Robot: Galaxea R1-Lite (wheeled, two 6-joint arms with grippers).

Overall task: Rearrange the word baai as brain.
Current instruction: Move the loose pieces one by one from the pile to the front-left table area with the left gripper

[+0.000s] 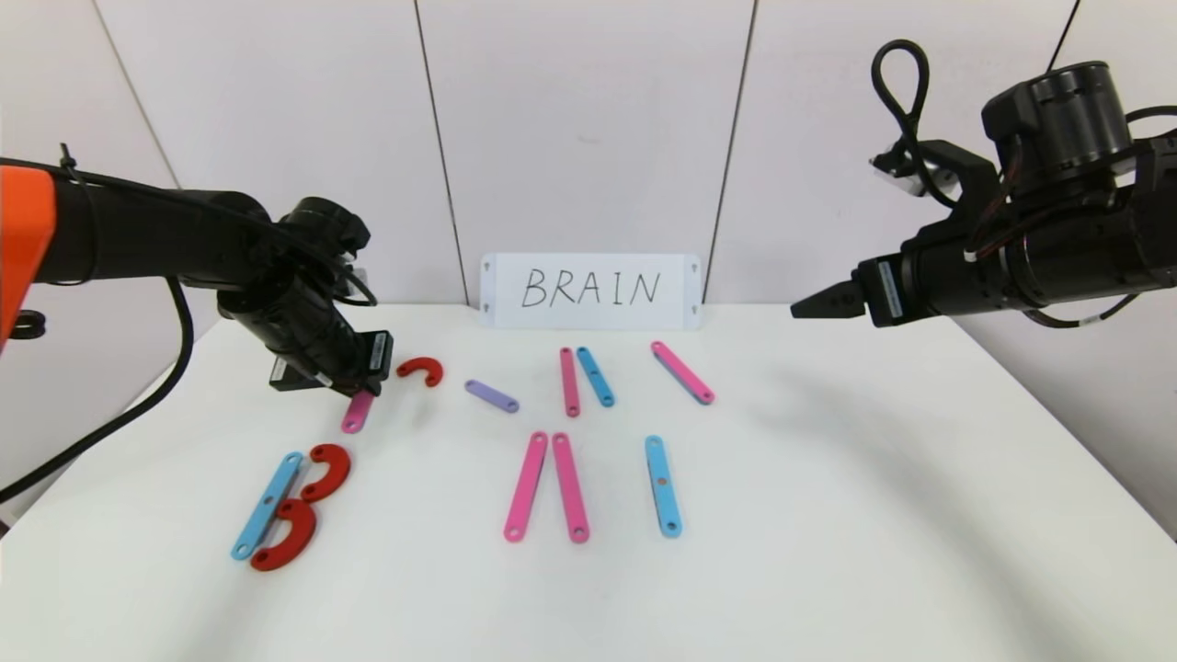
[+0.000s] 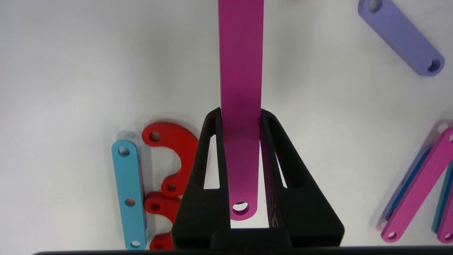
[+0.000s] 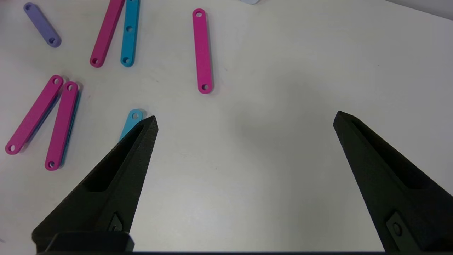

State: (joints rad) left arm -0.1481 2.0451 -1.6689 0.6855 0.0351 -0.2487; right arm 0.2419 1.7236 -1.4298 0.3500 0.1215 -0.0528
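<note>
My left gripper is shut on a pink strip at the table's back left, gripping its two long edges in the left wrist view. A loose red curve and a purple strip lie just to its right. A blue strip with two red curves forms a B at the front left. Two pink strips lean together mid-table, with a blue strip beside them. My right gripper is open and empty, held high at the right; it also shows in the right wrist view.
A pink strip, a blue strip and a slanted pink strip lie toward the back. The white BRAIN card stands against the wall. The table's right third is bare.
</note>
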